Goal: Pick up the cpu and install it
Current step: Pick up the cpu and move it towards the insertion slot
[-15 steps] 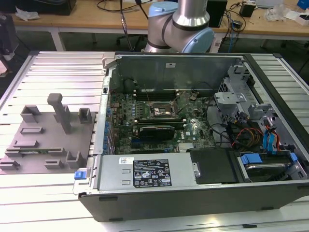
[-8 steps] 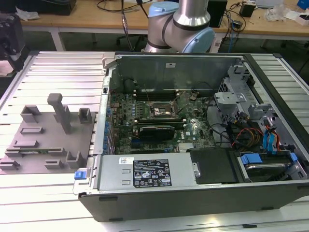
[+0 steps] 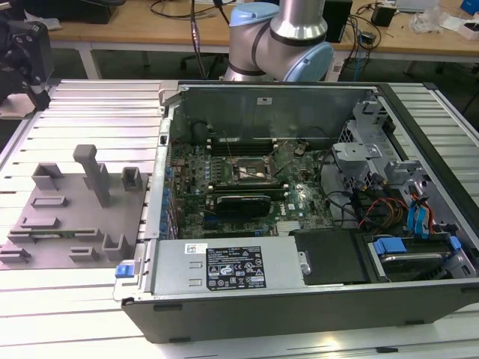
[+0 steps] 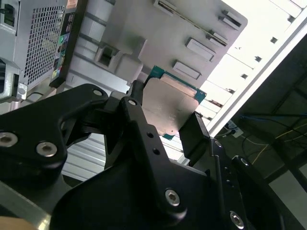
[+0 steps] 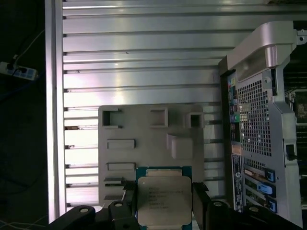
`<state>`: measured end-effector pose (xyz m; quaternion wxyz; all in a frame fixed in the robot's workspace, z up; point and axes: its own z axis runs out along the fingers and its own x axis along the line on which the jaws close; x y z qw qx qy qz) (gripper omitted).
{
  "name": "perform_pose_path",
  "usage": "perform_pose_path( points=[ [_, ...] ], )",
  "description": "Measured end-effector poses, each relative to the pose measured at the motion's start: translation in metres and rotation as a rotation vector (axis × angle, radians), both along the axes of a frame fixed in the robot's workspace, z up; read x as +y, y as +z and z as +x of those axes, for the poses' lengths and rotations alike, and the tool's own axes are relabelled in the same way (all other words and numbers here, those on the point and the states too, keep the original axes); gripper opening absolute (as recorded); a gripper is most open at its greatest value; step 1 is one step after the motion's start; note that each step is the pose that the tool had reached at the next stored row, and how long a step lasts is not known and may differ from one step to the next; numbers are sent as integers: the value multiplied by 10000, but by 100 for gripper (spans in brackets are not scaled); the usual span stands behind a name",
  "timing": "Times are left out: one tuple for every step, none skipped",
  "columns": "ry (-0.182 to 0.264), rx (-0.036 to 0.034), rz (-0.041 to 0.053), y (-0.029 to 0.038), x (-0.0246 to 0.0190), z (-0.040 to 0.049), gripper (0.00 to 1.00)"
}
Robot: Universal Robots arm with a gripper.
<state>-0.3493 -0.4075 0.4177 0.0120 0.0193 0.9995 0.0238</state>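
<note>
The cpu [image 5: 162,197] is a flat square chip with a silvery top and a green rim. It sits between the two black fingers of my gripper [image 5: 163,206], which is shut on its opposite edges. In the second wrist view the cpu [image 4: 169,106] hangs in the gripper [image 4: 165,112] above the grey fixture plate [image 4: 158,33]. The arm's black wrist assembly [image 3: 24,46] is at the exterior view's far left, above the slatted table and away from the open computer case [image 3: 299,299]. The black cpu socket [image 3: 251,170] with its metal frame lies open on the green motherboard.
The grey fixture plate [image 3: 75,217] with raised blocks and pegs lies on the slatted aluminium table [image 3: 97,112], left of the case. Inside the case are a heat-sink slot, cables [image 3: 374,209], blue drive clips [image 3: 419,217] and a labelled power supply [image 3: 232,265].
</note>
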Motion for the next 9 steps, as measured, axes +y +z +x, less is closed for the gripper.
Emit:
perform_pose_path(
  points=[
    [1, 0, 0, 0, 0, 12, 55],
    [0, -1, 0, 0, 0, 25, 55],
    [-1, 0, 0, 0, 0, 50, 55],
    [0, 0, 0, 0, 0, 63, 55],
    [0, 0, 0, 0, 1, 75, 55],
    [0, -1, 1, -1, 0, 91, 55],
    [0, 0, 0, 0, 0, 104, 55],
    [0, 0, 0, 0, 0, 125, 55],
    [0, 0, 0, 0, 0, 142, 55]
  ],
)
